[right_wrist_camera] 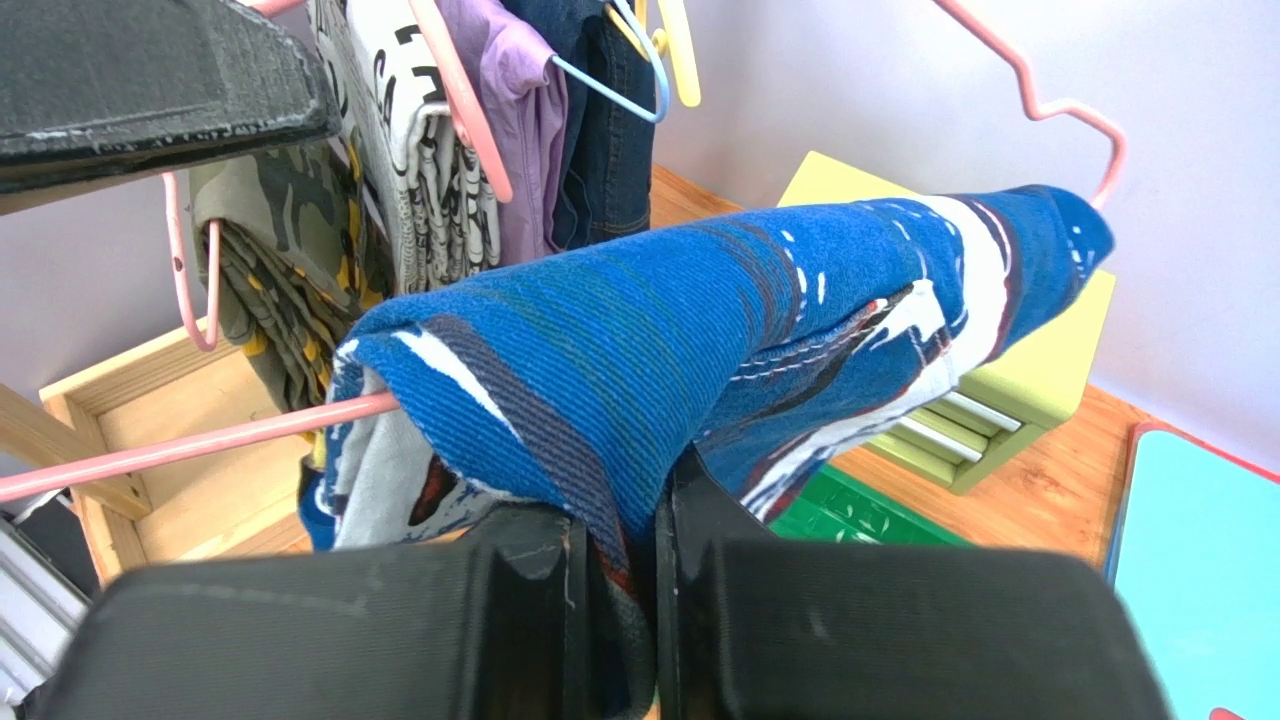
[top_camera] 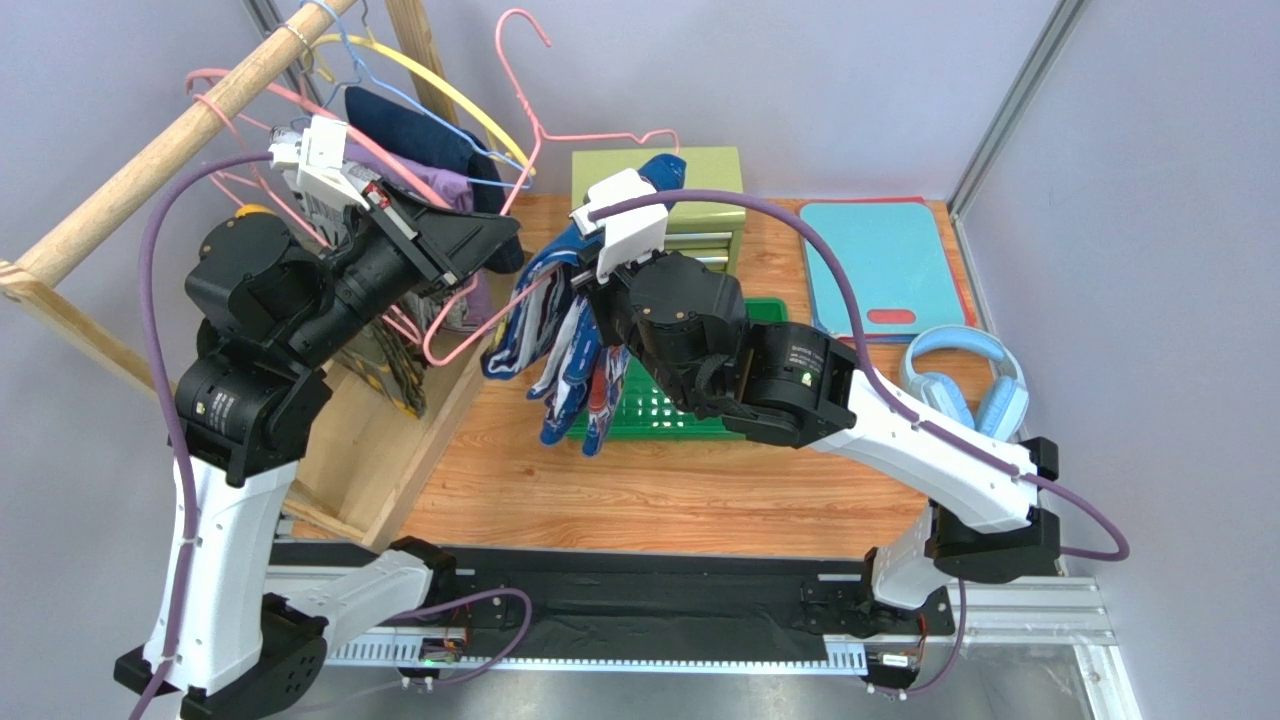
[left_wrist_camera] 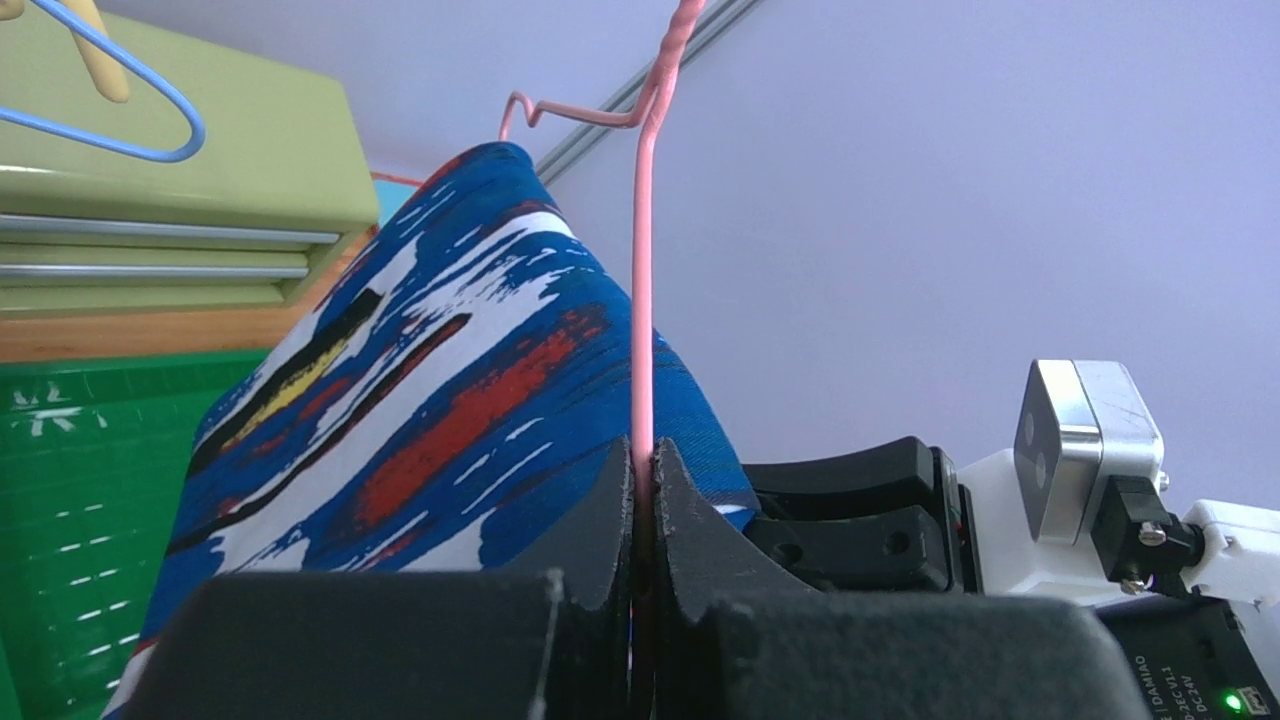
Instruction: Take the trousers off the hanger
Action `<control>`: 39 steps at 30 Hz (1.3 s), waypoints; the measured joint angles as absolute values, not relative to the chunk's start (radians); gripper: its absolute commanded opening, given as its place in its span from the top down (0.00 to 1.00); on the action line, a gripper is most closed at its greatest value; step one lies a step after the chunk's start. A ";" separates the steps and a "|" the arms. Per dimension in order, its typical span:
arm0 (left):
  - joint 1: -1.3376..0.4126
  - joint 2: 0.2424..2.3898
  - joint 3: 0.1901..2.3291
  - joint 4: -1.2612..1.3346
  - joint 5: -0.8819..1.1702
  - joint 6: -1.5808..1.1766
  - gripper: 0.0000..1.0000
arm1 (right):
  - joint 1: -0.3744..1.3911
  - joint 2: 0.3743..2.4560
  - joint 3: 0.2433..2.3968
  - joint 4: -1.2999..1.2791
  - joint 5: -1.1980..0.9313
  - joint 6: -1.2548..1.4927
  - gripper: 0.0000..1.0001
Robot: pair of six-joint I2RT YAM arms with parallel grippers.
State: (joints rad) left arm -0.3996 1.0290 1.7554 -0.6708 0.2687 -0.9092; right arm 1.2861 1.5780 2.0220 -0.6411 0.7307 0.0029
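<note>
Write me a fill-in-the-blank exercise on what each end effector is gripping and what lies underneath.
1. The left end effector is shut on the wire of the ____ hanger.
2. The right end effector is shut on the trousers, whose main colour is ____.
3. Beneath the trousers sits a ____ plastic crate.
Missing words: pink; blue; green.
</note>
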 measured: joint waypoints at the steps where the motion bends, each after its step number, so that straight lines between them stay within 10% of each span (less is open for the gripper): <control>1: -0.400 1.030 1.755 -0.671 0.271 -0.909 1.00 | 1.286 1.576 2.024 -0.647 0.730 0.008 1.00; 39: -0.400 0.939 1.580 -0.846 0.213 -0.739 1.00 | 1.340 1.690 2.403 -0.534 0.788 -0.392 1.00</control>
State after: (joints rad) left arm -0.3996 0.9390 1.5803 -0.8455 0.2127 -0.7395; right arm 1.3396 1.6901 2.4031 -0.5339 0.7883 -0.3920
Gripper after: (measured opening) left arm 0.017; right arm 0.088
